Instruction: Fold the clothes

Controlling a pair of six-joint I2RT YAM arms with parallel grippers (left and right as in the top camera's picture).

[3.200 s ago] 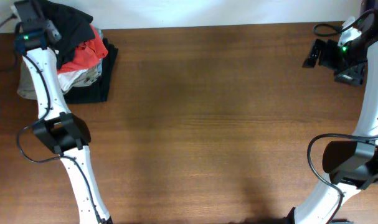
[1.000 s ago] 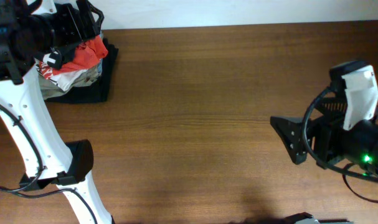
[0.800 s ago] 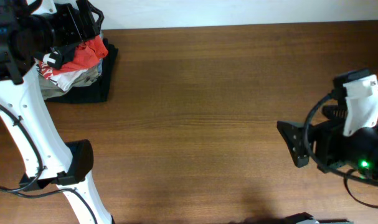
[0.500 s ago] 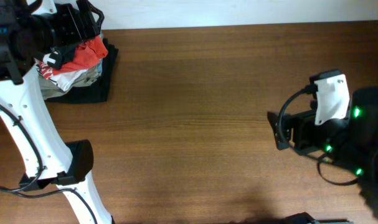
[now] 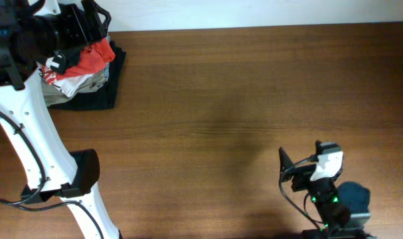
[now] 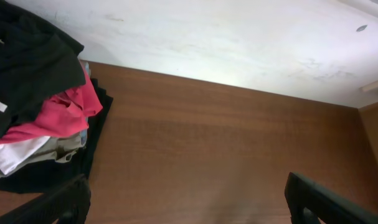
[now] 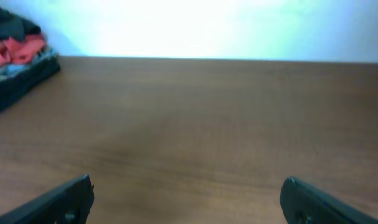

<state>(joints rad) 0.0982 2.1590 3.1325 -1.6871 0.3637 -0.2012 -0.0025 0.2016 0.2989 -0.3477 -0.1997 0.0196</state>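
The dark T-shirt (image 6: 27,56) is lying on top of the heap at the far left corner of the desk (image 5: 208,99). It's draping over the red shirt (image 6: 55,115), and the beige-grey garment (image 5: 88,81) is peeking out underneath. The left gripper (image 6: 189,202) is hanging near that heap, its jaws gaping wide and holding nothing. Over at the near right, the right gripper (image 7: 189,199) is moving well above the wood, well apart from the heap, its jaws spread wide too and gripping nothing.
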